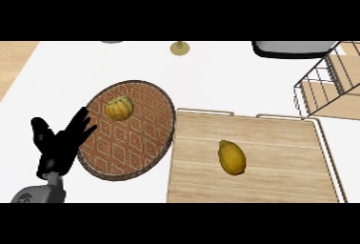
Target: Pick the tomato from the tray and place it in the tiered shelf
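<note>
The left hand [60, 143] is resting at the counter's [232, 81] left edge, fingers spread wide, holding nothing. Just beside it, a round mat [141, 143] is carrying a ribbed orange fruit [119, 108] near its far edge. The yellow, oval tomato [232, 157] is lying mid-tray [281, 143]. The wire shelf [327, 86] is standing at the far right corner.

Hidden and cropped, head view.
Cannot see tiered shelf [343, 66] past right edge, tray [281, 138] near end below frame, woven mat [141, 143] rim behind left hand [60, 145]; cannot identify clipped grey-white object [294, 47].
</note>
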Robot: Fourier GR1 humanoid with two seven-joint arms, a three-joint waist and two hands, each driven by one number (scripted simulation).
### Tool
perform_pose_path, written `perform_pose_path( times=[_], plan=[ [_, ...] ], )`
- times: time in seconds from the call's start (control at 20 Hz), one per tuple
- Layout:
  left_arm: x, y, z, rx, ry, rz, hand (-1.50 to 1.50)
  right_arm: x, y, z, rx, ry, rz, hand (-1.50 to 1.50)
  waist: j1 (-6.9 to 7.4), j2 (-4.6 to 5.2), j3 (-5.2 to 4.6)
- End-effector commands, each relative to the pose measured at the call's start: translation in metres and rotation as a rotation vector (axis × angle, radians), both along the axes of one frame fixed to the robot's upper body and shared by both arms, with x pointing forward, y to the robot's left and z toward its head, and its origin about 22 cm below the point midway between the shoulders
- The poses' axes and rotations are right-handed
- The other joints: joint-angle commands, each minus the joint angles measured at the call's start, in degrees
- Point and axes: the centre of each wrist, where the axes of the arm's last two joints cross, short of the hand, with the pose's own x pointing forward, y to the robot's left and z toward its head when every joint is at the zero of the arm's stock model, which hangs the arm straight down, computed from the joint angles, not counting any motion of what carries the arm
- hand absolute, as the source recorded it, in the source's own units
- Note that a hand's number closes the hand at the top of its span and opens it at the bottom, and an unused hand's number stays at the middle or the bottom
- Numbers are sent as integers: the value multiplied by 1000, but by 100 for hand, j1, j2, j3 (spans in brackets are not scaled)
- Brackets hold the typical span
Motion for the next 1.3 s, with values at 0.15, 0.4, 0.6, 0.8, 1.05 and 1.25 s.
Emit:
perform_pose_path(
  times=[0.15,0.4,0.6,0.8,1.05,1.25],
  plan=[
    [1,-1,-13,-5,64,-14,0,29,-28,30,-12,0,-37,150,52,48,-30],
    [16,-3,-5,-7,55,-10,0,58,-52,16,-35,48,-1,150,96,72,-29],
    [-6,-15,-13,-11,72,-21,0,75,-52,4,-84,83,38,150,110,54,-26],
    [1,-15,-23,6,52,-12,0,98,-57,-19,-125,92,41,150,89,69,-28],
    [-6,-6,-19,-7,55,-37,0,118,-66,-15,-112,54,0,150,148,70,-28],
    [0,-14,-24,14,69,-40,0,137,-63,-22,-131,42,0,150,142,83,-28]
  ],
)
